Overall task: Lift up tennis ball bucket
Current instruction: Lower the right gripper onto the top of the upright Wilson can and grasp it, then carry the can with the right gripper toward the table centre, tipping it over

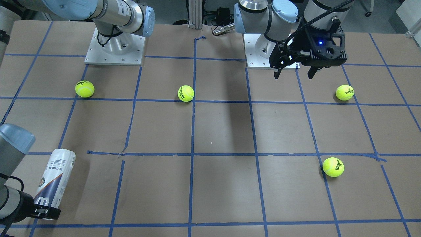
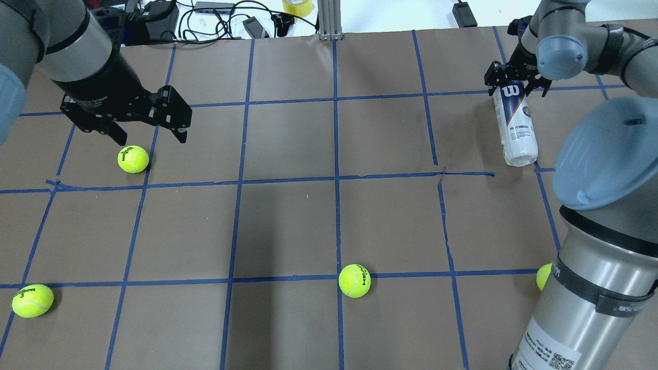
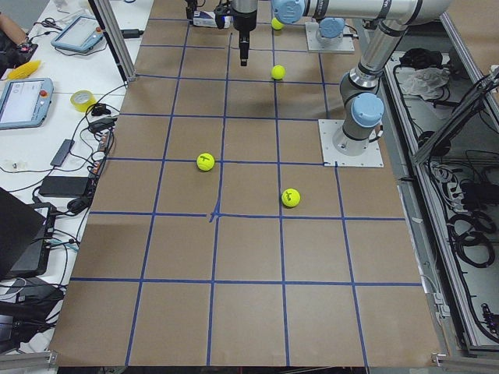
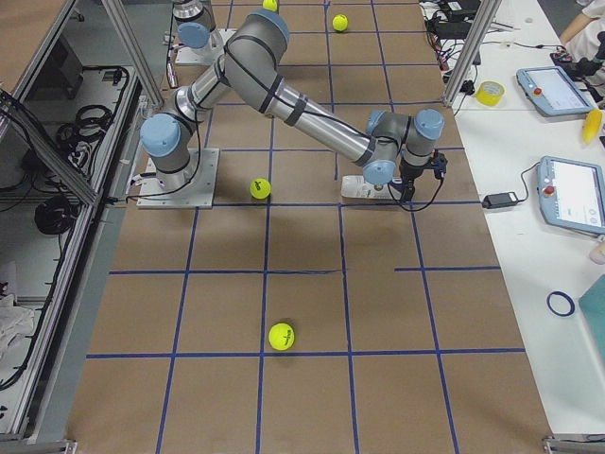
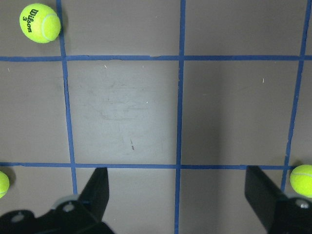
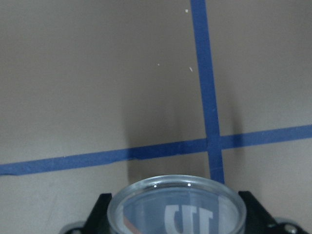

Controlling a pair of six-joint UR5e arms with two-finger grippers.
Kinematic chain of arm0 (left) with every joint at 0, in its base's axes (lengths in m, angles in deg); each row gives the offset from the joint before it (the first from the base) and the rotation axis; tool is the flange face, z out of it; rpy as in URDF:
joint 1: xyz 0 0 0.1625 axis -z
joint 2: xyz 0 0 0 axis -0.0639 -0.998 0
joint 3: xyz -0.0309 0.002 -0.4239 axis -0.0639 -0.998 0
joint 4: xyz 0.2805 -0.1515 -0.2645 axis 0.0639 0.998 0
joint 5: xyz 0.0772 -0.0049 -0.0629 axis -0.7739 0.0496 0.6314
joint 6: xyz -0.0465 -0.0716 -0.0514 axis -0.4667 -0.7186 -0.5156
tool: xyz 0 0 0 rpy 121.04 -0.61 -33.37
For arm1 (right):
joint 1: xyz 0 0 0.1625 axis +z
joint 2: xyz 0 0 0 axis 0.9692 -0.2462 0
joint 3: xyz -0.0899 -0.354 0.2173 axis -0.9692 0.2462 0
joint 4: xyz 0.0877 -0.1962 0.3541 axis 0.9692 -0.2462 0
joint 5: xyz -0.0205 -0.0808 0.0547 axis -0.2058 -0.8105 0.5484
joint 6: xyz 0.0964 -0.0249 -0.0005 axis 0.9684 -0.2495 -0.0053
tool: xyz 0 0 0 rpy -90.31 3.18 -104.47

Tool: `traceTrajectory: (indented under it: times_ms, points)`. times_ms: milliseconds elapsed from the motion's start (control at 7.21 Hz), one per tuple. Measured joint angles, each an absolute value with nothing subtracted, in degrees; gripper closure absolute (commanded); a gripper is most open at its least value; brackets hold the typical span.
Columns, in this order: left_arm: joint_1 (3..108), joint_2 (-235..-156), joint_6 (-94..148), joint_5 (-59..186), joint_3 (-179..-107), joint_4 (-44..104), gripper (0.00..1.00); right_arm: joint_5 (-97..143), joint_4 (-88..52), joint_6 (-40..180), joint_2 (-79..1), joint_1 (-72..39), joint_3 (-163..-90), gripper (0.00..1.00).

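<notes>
The tabletop [image 2: 288, 226] is brown paper marked off in squares by blue tape. Its far edge runs along a strip of cables and a yellow tape roll [image 2: 297, 6].

The right arm [image 2: 606, 154] reaches to the far right of the tabletop. There the right gripper [image 2: 515, 82] has its jaws closing around the tennis ball bucket [image 2: 515, 128] at its navy end. The left gripper [image 2: 150, 137] hangs over the left side with its jaws spread wide and holding nothing.

The bucket is a slim white can. A large white "W" sits on navy at that end, below it are an orange stripe and a round emblem, and then a white stretch of fine print too small to read. Its free end points back toward the robot and lies just beside a tape line. From the right wrist its rim is seen end-on between the jaws. Whether the free end touches the paper cannot be told.

A wide run of bare paper separates the bucket from the nearest balls.

- The far-left ball reads "Wilson".
- The near-left ball [image 2: 32, 300] reads "Wilson 3".
- The near-centre ball [image 2: 354, 280] reads "HEAD".
- A fourth ball [image 2: 544, 276] is half hidden behind the right arm.
</notes>
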State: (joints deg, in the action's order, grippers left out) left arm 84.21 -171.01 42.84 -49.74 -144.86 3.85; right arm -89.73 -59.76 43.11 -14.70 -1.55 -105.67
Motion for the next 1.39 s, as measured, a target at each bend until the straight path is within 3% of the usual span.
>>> traceTrajectory:
  times_ms: [277,832,1109,1248,1386]
  points:
    - [84.3,-171.1,42.6,-49.7,-144.9,3.7,0.0,-89.5,-59.9,37.2,-14.7,-1.6,-105.9,0.41]
    - [84.3,-171.2,42.4,-49.7,-144.8,3.7,0.0,-87.6,-59.1,34.0,-18.0,0.3,-106.1,0.53]
    - [84.3,-171.2,42.4,-49.6,-144.8,3.7,0.0,-87.2,-58.9,31.5,-20.7,7.1,-106.2,0.63]
    - [84.3,-171.2,42.4,-49.6,-144.8,3.7,0.0,-85.6,-58.9,28.0,-21.7,11.9,-106.3,0.58]
    - [84.2,-171.0,42.6,-49.6,-144.8,3.8,0.0,-83.6,-58.9,23.1,-22.5,16.8,-106.5,0.62]
